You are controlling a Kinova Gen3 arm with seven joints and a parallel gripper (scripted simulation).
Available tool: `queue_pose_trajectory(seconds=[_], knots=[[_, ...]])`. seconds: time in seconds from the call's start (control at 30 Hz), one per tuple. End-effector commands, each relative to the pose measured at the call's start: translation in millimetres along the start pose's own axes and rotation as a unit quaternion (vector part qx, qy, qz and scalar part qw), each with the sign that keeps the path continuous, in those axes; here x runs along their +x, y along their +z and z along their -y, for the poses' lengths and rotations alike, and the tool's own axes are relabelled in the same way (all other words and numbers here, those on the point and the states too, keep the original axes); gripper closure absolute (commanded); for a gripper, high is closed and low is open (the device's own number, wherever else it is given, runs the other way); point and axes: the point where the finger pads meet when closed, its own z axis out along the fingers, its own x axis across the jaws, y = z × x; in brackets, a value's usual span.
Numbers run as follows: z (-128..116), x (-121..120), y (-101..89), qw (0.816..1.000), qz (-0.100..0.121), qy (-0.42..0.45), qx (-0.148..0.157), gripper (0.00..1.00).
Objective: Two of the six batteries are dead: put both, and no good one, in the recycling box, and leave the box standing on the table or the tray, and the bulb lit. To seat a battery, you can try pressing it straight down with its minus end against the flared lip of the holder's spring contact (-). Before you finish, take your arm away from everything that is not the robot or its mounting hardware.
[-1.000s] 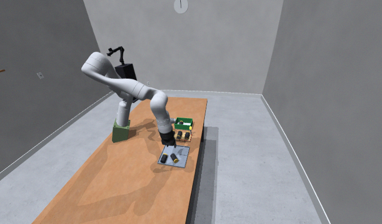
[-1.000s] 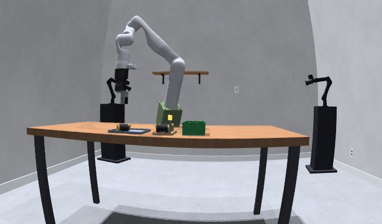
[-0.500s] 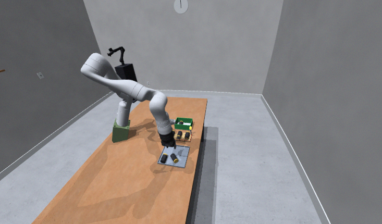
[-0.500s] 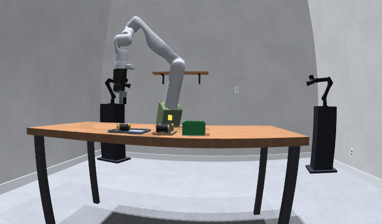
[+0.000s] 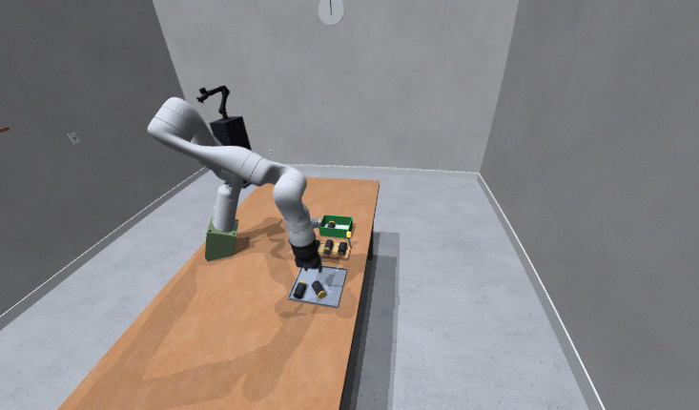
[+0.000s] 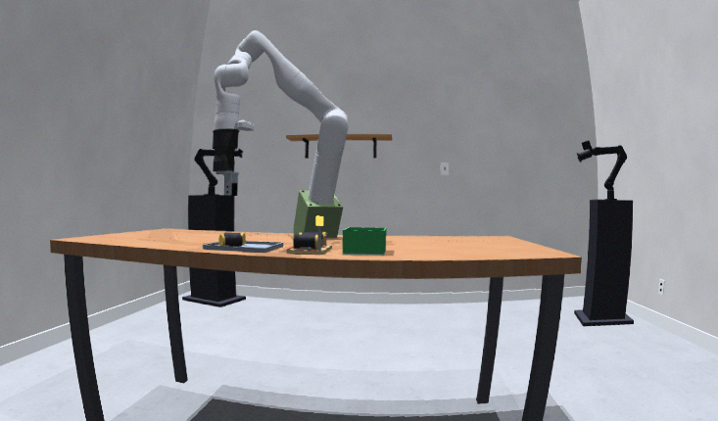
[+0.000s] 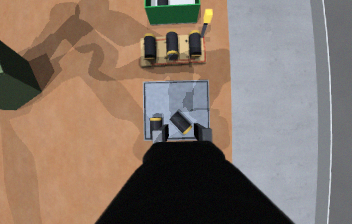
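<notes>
My gripper (image 7: 181, 129) is open and empty. It hangs well above the grey tray (image 5: 322, 284), as the exterior view shows (image 6: 228, 188). Two black batteries with yellow ends lie on the tray, one near its left edge (image 7: 155, 125) and one tilted in the middle (image 7: 182, 122), right under my fingers. The wooden holder (image 7: 173, 46) carries three batteries side by side. The yellow bulb (image 7: 207, 16) stands at its right end and looks lit. The green recycling box (image 7: 172, 7) stands on the table beyond the holder, with one battery (image 5: 331, 224) inside.
The arm's green base block (image 7: 3, 75) stands on the table to the left. The table's long edge (image 5: 364, 285) runs close along the right of the tray, holder and box. Black camera stands (image 6: 607, 230) are on the floor around the table.
</notes>
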Motion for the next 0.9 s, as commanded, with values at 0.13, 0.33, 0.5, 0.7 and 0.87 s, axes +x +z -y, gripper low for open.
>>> queue_pose_trajectory(seconds=[0.13,0.33,0.5,0.7,0.87], knots=[[-0.1,0.5,-0.5,1.0,-0.001,-0.013,0.0,0.1],[-0.1,0.5,-0.5,0.999,-0.001,-0.045,0.0,0.1],[-0.2,0.5,-0.5,0.997,-0.001,-0.083,0.0,0.1],[-0.1,0.5,-0.5,0.993,-0.001,-0.118,0.0,0.1],[-0.1,0.5,-0.5,0.986,-0.001,-0.167,0.0,0.1]])
